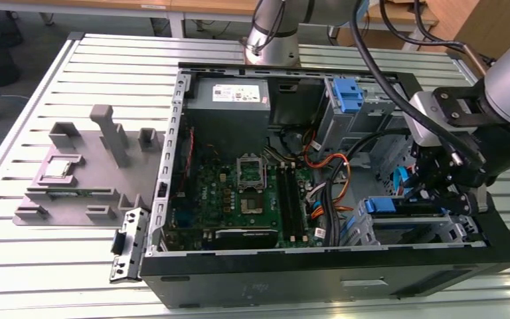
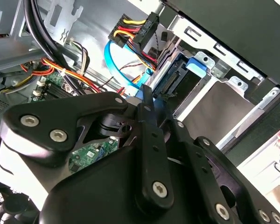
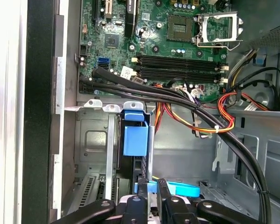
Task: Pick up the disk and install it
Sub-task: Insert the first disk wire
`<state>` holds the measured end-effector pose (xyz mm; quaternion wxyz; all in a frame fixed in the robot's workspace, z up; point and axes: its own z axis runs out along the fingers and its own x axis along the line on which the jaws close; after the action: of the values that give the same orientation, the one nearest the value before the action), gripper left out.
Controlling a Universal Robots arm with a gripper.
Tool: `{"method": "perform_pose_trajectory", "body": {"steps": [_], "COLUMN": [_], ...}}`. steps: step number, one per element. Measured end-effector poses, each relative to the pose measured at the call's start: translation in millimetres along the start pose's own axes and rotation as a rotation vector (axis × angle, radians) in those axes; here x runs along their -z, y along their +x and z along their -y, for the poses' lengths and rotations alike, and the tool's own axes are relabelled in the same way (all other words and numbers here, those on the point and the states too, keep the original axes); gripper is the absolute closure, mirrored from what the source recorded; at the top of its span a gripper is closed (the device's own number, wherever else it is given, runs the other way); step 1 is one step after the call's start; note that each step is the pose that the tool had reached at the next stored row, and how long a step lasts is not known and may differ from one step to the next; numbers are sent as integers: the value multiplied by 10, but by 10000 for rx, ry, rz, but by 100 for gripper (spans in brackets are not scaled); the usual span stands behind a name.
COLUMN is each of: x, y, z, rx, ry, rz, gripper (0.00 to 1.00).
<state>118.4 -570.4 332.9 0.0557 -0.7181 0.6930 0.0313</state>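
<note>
The disk stands on edge in the drive cage at the near corner of the open computer case, on the exterior view's right. Its blue carrier tab sticks up at the cage's inner end. In the first wrist view the disk runs from that blue tab to my gripper. The fingers are drawn close together on the carrier's blue end. The second wrist view has the gripper tip against the disk in the cage.
A taller blue latch stands on the upper cage at the back. Thick black cables, coloured wires and a blue flat cable cross beside the cage. The motherboard covers part of the case floor. A grey fixture lies outside.
</note>
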Motion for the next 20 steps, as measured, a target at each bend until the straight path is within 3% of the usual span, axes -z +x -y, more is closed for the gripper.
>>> {"method": "perform_pose_trajectory", "body": {"steps": [6,14,18,19,20], "x": [19,194,199,195,195], "y": [-2,-24,-24,-25,-26], "z": [2,8,12,81,87], "rx": [1,1,2,1,1], "ry": [1,-2,-2,-4,-4], "rz": [19,2,3,2,2], "gripper": [77,77,77,77,77]}}
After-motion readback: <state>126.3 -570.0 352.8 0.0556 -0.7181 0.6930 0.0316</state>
